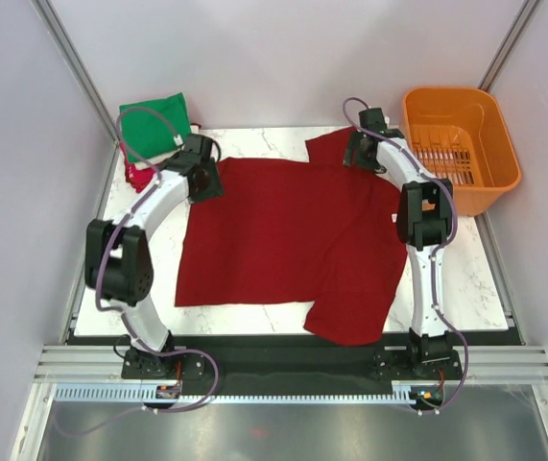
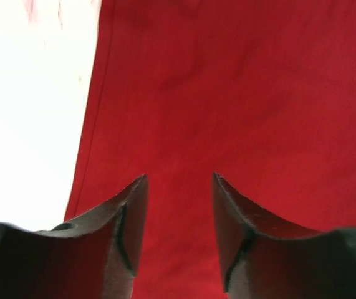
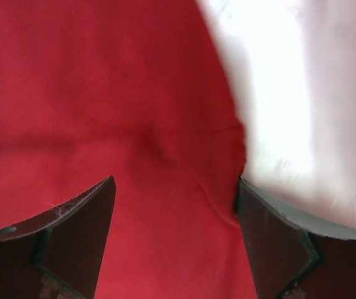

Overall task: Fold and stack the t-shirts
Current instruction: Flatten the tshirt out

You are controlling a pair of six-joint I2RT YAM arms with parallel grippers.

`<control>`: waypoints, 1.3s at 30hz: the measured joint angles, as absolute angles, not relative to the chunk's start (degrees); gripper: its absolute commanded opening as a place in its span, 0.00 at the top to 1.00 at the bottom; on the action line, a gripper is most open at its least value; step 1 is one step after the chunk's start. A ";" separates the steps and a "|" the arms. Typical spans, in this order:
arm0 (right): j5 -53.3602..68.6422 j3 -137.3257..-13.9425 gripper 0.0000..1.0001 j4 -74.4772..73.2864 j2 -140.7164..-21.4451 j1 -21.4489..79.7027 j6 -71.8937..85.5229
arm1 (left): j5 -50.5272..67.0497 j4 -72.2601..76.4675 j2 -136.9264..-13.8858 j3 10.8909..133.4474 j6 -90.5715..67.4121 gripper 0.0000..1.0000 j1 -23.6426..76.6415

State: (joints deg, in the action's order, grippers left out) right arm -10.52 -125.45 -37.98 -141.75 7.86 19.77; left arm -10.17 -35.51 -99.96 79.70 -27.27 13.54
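The white marbled worktop (image 1: pixel 465 279) carries a large dark red t-shirt (image 1: pixel 283 230), spread open and mostly flat across its middle. One sleeve points towards the far edge, and a lower corner of the cloth runs over the near edge, right of centre. Bare marble shows along the left, right and far edges. At the far left corner lies a folded green shirt (image 1: pixel 155 117), with a pink-red shirt (image 1: pixel 136 177) under it, showing at its near side.
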 measured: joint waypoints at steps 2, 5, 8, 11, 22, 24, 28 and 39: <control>-9.87 -119.79 0.16 -37.52 -136.53 9.69 20.56 | -13.96 -35.42 -105.14 85.25 -26.74 0.56 15.14; -9.10 -111.11 0.18 -36.16 -127.15 13.39 21.85 | -18.83 -34.83 -114.02 93.32 -25.61 0.76 15.84; -8.38 -102.35 0.18 -34.26 -117.27 17.61 22.70 | -21.78 -34.15 -122.34 99.18 -24.73 0.79 15.57; -7.14 -93.32 0.18 -32.53 -108.44 20.97 22.92 | -23.62 -34.41 -128.01 102.78 -23.94 0.69 15.44; -7.20 -74.85 0.17 -31.79 -95.37 19.18 22.85 | -27.18 -34.74 -134.13 114.48 -22.17 0.43 15.18; -7.14 -73.69 0.17 -31.62 -95.07 19.29 22.74 | -27.62 -34.57 -134.50 115.59 -22.15 0.43 15.16; -6.92 -71.13 0.17 -31.70 -95.07 19.38 22.72 | -27.94 -34.54 -135.72 116.79 -22.15 0.42 15.07; -6.94 -70.61 0.17 -31.75 -95.09 19.38 22.68 | -25.21 -35.18 -136.51 116.68 -24.27 0.37 14.04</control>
